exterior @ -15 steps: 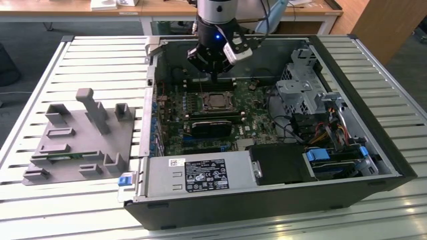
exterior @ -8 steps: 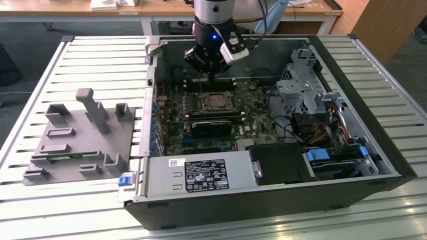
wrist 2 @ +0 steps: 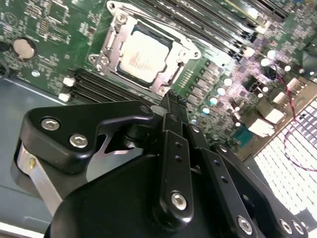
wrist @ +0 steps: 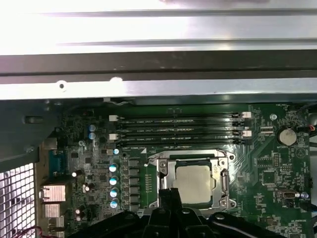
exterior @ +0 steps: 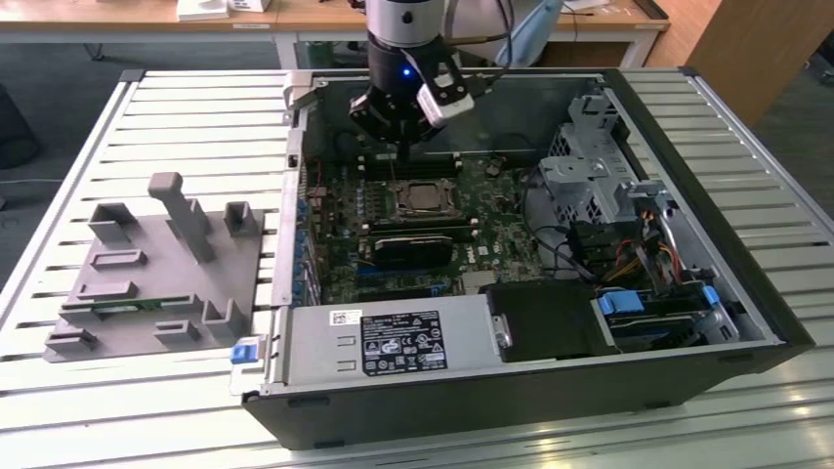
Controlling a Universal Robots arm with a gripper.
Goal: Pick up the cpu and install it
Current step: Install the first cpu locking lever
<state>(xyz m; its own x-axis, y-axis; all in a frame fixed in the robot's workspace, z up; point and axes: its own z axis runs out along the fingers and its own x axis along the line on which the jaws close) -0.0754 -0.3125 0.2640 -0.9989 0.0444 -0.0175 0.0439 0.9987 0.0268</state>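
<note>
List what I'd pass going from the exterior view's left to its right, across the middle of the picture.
Grey holder block → green circuit board → cpu in its socket → grey metal drive cage → black side wall of the computer case → slatted table.

No text can be read. In the exterior view, the power supply at the near side of the case carries a large black label and a small white label, both with print too fine to make out. The cpu bears faint markings on its metal top, and the motherboard tiny white lettering, all illegible.
</note>
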